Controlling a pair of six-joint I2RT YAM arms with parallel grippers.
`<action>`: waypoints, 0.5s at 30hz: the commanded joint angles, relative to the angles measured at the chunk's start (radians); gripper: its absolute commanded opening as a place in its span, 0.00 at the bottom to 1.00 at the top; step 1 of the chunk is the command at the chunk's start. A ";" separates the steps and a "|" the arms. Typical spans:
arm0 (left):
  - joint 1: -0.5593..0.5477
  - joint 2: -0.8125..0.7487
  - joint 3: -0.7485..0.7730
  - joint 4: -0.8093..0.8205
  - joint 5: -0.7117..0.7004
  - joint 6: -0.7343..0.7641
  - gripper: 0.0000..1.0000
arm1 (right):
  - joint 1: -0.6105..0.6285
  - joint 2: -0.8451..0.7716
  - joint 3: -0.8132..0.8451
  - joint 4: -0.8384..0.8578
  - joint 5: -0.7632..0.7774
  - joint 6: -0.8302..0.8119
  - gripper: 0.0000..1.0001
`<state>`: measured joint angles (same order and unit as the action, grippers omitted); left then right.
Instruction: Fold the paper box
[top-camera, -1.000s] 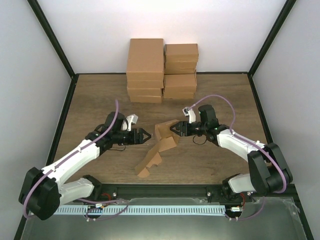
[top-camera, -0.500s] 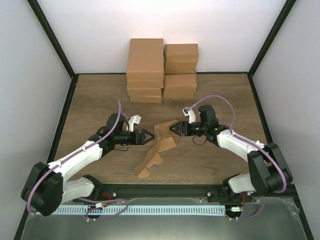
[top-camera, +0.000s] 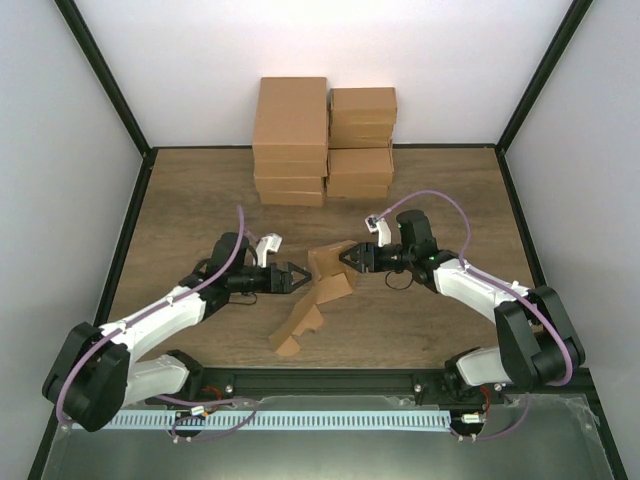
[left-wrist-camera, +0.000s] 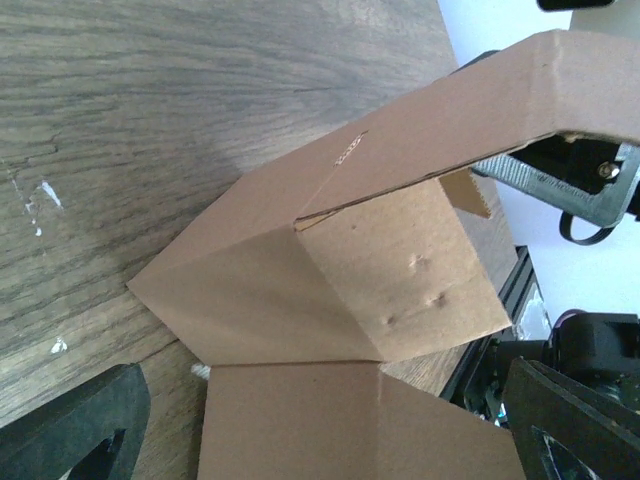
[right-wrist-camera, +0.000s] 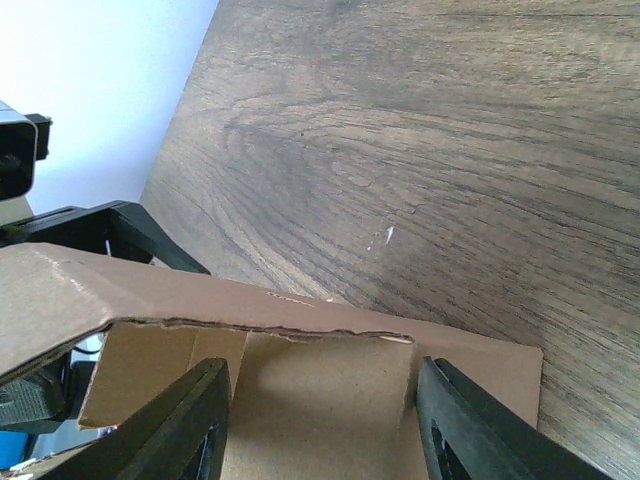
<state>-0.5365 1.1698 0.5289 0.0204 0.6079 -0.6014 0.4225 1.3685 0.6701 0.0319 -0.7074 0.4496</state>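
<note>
Over brown wooden tabletop (top-camera: 200, 200), tan thin-cardboard paper box (top-camera: 320, 290) is propped by its flap, clamped in right gripper (top-camera: 345, 258), presumably so wide-open, empty left gripper (top-camera: 297, 280) gets access.

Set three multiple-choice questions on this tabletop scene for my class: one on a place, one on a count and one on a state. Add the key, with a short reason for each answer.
1. Where do the brown cartons stand?
A) at the far edge of the table, by the back wall
B) at the near edge, beside the arms
C) in the middle, between the arms

2. How many stacks do they form, side by side?
A) one
B) two
C) four

3. How is the left pincer?
A) shut on a carton
B) open
C) out of view

Key:
1 A: the top view shows them against the back wall, beyond both arms.
2 B: a wider stack stands on the left and a narrower one on the right.
3 B: its jaws stand spread wide, facing the paper box.
</note>
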 joint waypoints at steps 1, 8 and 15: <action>0.004 -0.001 -0.025 0.069 0.009 0.015 1.00 | 0.012 0.017 -0.001 -0.019 -0.010 0.009 0.53; -0.001 0.039 -0.053 0.135 0.012 0.009 0.98 | 0.012 0.020 0.007 -0.021 -0.017 0.012 0.53; -0.008 0.064 -0.061 0.194 0.016 -0.012 0.98 | 0.013 0.020 -0.002 -0.008 -0.029 0.021 0.53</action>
<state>-0.5385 1.2213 0.4747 0.1322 0.6083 -0.6086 0.4225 1.3739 0.6701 0.0353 -0.7231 0.4610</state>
